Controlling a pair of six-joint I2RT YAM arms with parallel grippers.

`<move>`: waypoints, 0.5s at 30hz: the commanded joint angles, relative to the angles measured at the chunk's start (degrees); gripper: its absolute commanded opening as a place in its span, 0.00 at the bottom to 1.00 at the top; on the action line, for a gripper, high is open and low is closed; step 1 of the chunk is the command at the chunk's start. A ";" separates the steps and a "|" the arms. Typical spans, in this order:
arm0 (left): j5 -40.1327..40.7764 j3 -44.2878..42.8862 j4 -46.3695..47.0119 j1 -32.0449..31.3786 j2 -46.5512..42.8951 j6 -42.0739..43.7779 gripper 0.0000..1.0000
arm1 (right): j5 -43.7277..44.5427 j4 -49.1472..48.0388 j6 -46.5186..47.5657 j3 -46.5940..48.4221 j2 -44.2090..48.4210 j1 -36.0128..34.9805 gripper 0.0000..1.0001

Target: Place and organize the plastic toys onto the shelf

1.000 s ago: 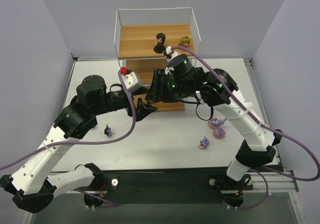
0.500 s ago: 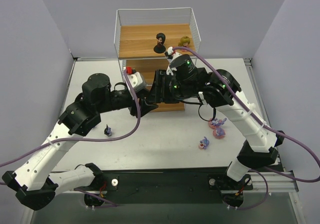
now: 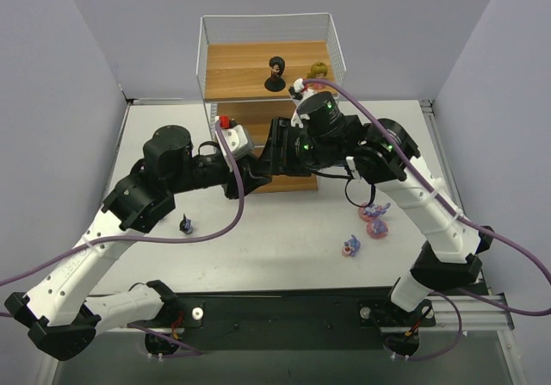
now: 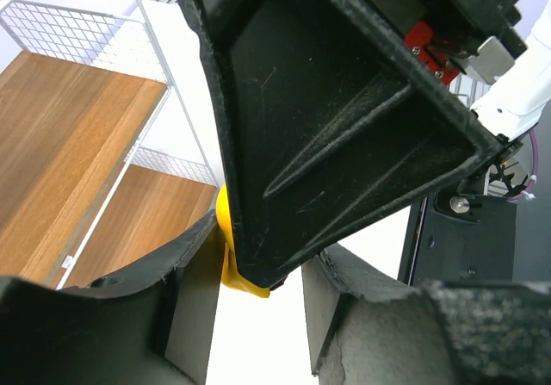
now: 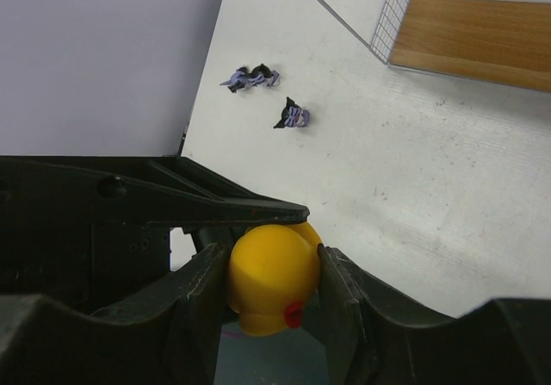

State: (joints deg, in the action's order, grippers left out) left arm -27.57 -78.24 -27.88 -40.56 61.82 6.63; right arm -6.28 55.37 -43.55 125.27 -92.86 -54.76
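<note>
My right gripper (image 5: 274,275) is shut on a yellow big-headed doll (image 5: 269,280) and holds it in the air before the shelf (image 3: 258,66). My left gripper (image 4: 254,316) is closed, its jaws either side of the right gripper's fingertip and the yellow doll (image 4: 225,230). In the top view both grippers meet (image 3: 256,171) in front of the shelf's lower tiers and the doll is hidden. A black doll (image 3: 275,73) and an olive-pink doll (image 3: 317,75) stand on the top board. A dark blue toy (image 3: 185,225) and purple-pink bunnies (image 3: 375,217) lie on the table.
Another small purple-pink figure (image 3: 351,245) lies near the front right. The right wrist view shows two dark blue-purple toys (image 5: 293,116) (image 5: 250,77) on the white table near the wall. The shelf's wire frame and wooden boards (image 4: 77,152) are close beside the left gripper.
My left gripper's fingers have closed around the right gripper's tip. The right gripper has shifted slightly toward the shelf.
</note>
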 commanded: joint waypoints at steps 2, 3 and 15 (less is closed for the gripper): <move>0.68 0.10 3.44 0.04 -0.82 -1.62 0.00 | -2.51 -1.32 0.48 -1.17 3.03 -0.61 0.28; 1.03 0.28 3.53 0.04 -1.00 -1.71 0.00 | -1.55 -1.67 0.57 -2.04 3.56 -0.61 0.35; 5.68 0.89 4.14 0.56 -3.29 -4.61 0.00 | 9.61 -8.43 2.33 -8.18 11.98 -0.52 0.71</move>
State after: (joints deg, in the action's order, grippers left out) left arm -24.91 -76.93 -27.68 -40.58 60.55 4.38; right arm -1.63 51.83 -42.50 120.20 -85.73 -54.83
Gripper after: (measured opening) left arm 0.454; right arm 0.704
